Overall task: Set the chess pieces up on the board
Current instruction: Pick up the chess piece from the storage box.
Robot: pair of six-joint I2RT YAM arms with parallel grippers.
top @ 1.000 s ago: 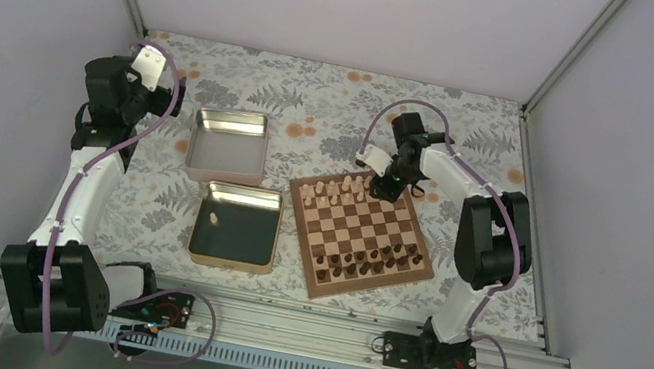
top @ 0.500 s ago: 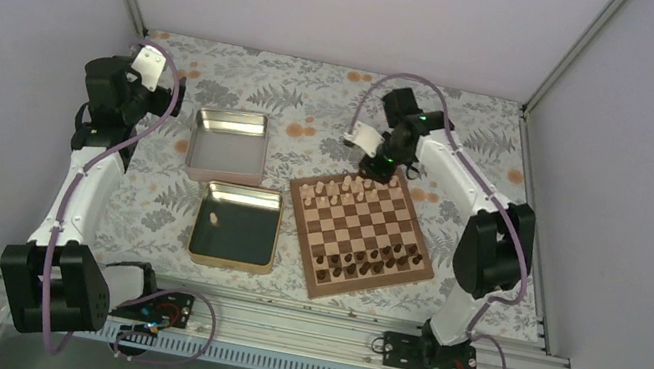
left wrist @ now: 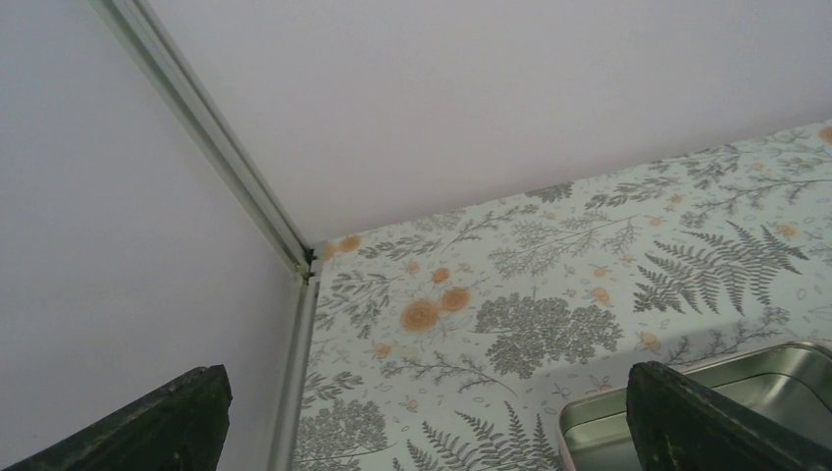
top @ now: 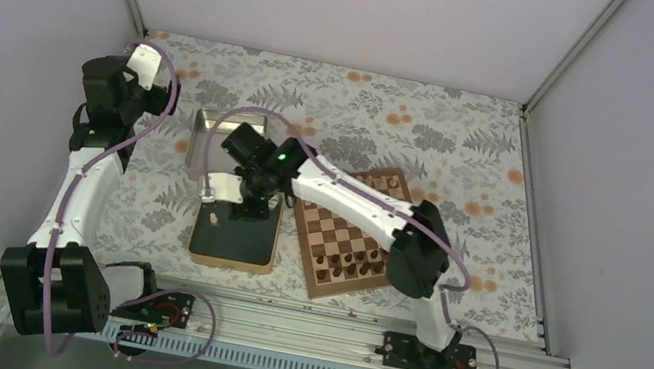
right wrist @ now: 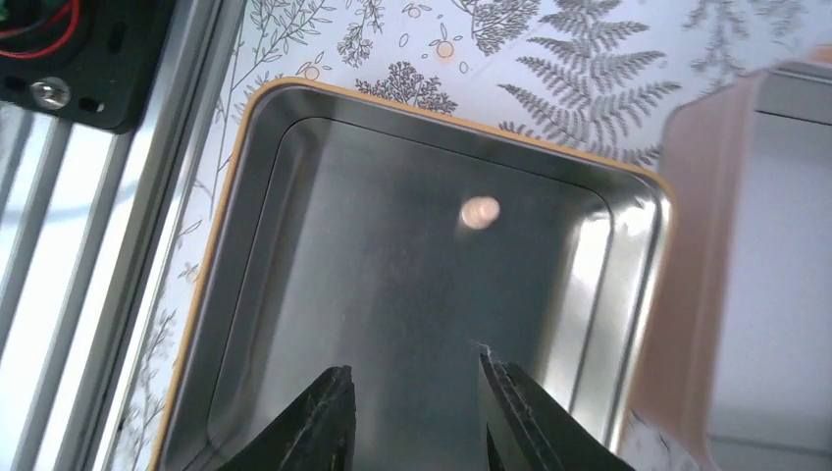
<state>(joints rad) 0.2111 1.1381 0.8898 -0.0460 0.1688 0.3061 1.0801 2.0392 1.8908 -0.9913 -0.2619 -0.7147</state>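
The right gripper (right wrist: 412, 381) hangs over the dark tin (right wrist: 245, 177), jaws parted and empty. One pale chess piece (right wrist: 480, 212) lies on the tin's floor at the gripper's 8 o'clock. The board (top: 343, 243) sits at the tin's 3 o'clock. The left gripper (left wrist: 427, 383) gapes wide, holding nothing

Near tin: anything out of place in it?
One pale chess piece sits alone in the near tin, off the board. The right gripper hangs over the tin, jaws apart, holding nothing. Nothing else looks odd.
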